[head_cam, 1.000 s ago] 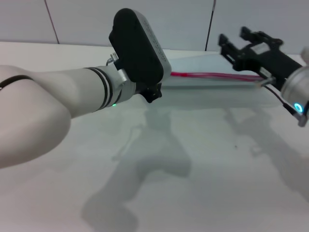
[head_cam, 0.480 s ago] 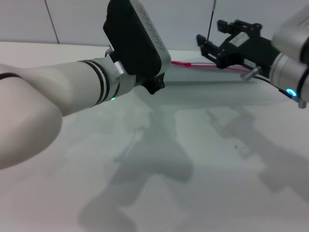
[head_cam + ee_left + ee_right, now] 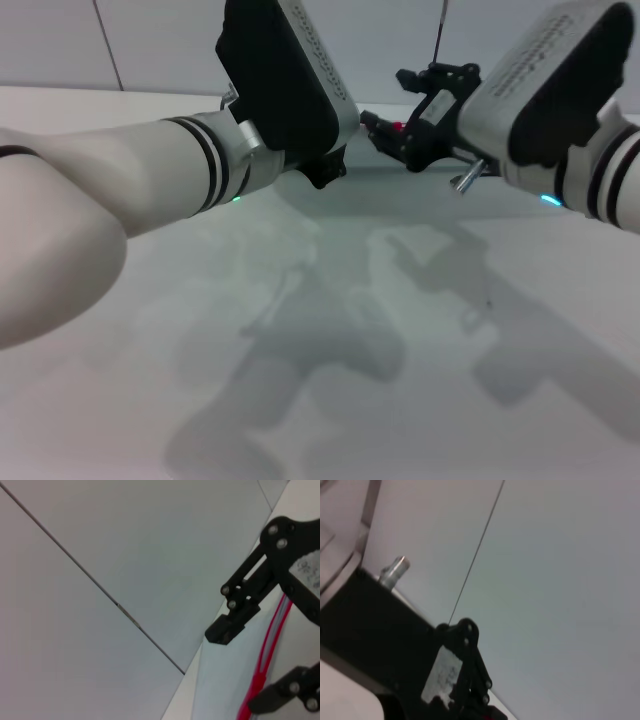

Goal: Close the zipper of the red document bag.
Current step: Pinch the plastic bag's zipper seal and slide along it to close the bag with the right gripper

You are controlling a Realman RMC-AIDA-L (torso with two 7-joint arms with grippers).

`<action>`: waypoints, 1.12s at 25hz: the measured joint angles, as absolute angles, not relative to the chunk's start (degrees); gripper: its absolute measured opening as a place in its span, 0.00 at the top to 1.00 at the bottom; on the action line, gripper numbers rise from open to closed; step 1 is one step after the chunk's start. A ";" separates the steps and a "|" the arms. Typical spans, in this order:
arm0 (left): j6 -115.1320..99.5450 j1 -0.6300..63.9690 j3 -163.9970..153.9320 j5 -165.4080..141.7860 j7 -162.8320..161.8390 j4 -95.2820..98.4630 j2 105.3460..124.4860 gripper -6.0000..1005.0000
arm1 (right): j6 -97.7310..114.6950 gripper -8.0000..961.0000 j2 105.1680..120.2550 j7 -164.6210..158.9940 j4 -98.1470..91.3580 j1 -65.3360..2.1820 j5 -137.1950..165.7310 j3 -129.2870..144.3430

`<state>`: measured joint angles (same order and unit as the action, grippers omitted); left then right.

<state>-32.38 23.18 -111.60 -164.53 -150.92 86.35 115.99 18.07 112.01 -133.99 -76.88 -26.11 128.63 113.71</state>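
The red document bag (image 3: 415, 190) is held up by my left gripper at the back of the table, mostly hidden behind both arms. In the left wrist view its pale sheet (image 3: 220, 690) shows with the zipper (image 3: 272, 640) running along one edge. Only a small red spot of the zipper (image 3: 401, 127) shows in the head view. My right gripper (image 3: 385, 100) is open over the strip, and the left wrist view shows this right gripper (image 3: 239, 670) with one finger on each side of the red line. My left gripper is hidden behind its own wrist housing (image 3: 285, 90), close to the bag's left end.
The white table (image 3: 330, 330) spreads toward me under the arms' shadows. A grey panelled wall (image 3: 150, 40) rises just behind the table's far edge. My two wrists are close together above the back of the table.
My right gripper has travelled left along the zipper toward the left wrist, and its arm now covers most of the red strip. The left wrist rose slightly.
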 joint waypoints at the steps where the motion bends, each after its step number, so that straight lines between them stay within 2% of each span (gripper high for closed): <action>1: -32.38 23.18 -111.60 -164.53 -150.92 86.35 115.99 0.97 | 19.28 0.40 112.87 -132.19 -76.95 -25.76 128.64 112.48; 3: -32.64 23.15 -111.61 -164.53 -150.82 86.57 116.00 0.97 | 21.92 0.40 114.60 -128.56 -77.19 -25.33 128.64 109.98; 6: -32.79 23.14 -111.61 -164.53 -150.62 86.93 115.99 0.97 | 24.32 0.40 115.60 -125.35 -77.25 -25.20 128.67 108.41; 28: -34.37 23.48 -111.90 -164.53 -148.76 87.81 116.07 0.95 | 24.69 0.40 115.72 -119.55 -72.86 -27.50 135.95 110.01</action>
<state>-34.37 23.48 -111.90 -164.53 -148.76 87.81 116.07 24.69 115.72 -119.55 -72.86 -27.50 135.95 110.01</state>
